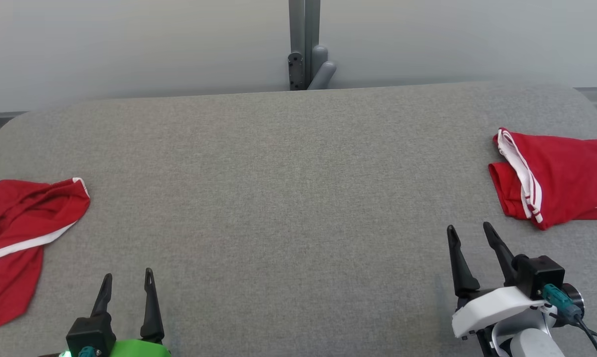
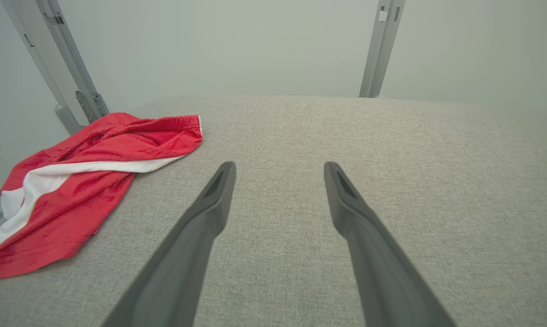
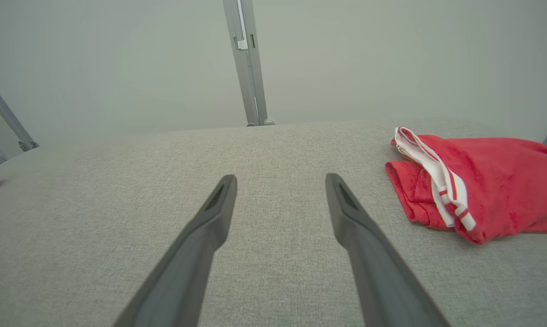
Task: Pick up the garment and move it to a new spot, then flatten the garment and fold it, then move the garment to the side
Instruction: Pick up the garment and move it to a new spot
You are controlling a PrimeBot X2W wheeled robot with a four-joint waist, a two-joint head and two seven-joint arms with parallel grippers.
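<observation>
Currently both arms hang low over the near edge of the grey padded table (image 1: 288, 198), and neither touches any cloth. The left gripper (image 1: 128, 273) has its two dark fingers spread wide with nothing between them, pointing toward the far side of the table. The right gripper (image 1: 469, 229) has its jaws equally far apart and empty, tilted slightly leftward in the head view. A loose red garment (image 1: 21, 218) with a white band lies crumpled at the table's left edge, up and to the left of the left gripper and near it. A second, folded red garment (image 1: 561, 173) with white striped trim sits at the right edge, just beyond the right gripper's fingertips; it runs out of the picture, so it may be only partly folded. A grey post (image 1: 304, 44) stands behind the table against the pale wall (image 1: 130, 44).
</observation>
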